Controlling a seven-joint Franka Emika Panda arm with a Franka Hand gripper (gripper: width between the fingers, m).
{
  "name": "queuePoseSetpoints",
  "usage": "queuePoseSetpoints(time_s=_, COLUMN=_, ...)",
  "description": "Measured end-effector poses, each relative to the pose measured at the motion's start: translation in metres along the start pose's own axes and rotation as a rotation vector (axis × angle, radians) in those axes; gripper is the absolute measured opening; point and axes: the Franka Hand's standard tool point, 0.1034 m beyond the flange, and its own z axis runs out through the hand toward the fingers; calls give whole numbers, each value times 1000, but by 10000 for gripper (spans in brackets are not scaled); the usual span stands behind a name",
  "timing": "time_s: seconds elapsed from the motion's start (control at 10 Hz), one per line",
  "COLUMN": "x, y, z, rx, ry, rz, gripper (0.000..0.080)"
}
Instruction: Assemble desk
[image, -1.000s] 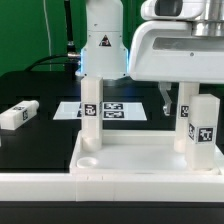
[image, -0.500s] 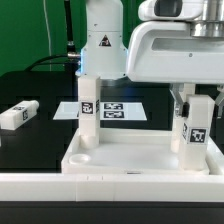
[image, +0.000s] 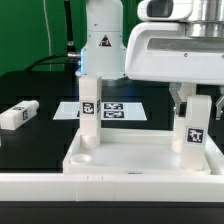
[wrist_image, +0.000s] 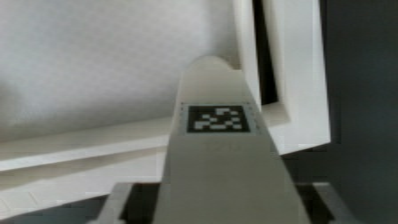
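The white desk top (image: 130, 160) lies in front with three white legs standing upright in its corner sockets. The left leg (image: 89, 115) stands free. My gripper (image: 196, 100) is over the right leg (image: 196, 130), with its fingers on either side of the leg's upper part, shut on it. In the wrist view this tagged leg (wrist_image: 222, 150) runs from my gripper (wrist_image: 217, 195) down to the desk top's rimmed corner (wrist_image: 294, 90). Another leg (image: 18, 115) lies loose on the black table at the exterior view's left. The fourth leg is partly hidden behind the right leg.
The marker board (image: 118, 110) lies flat behind the desk top. The robot's white base (image: 100, 40) stands behind it. A long white rail wall (image: 100, 190) runs along the front, against the desk top's near edge.
The desk top has shifted toward the exterior view's left. My fingers have come in around the right leg.
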Motion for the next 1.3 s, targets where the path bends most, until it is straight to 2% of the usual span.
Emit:
queuePoseSetpoints(time_s=0.6, x=-4, y=-5, z=0, rx=7, ry=-13, rz=558, gripper=290)
queuePoseSetpoints(time_s=1.3, x=-8, y=-8, z=0, rx=-11, ry=-32, rz=1017, gripper=290)
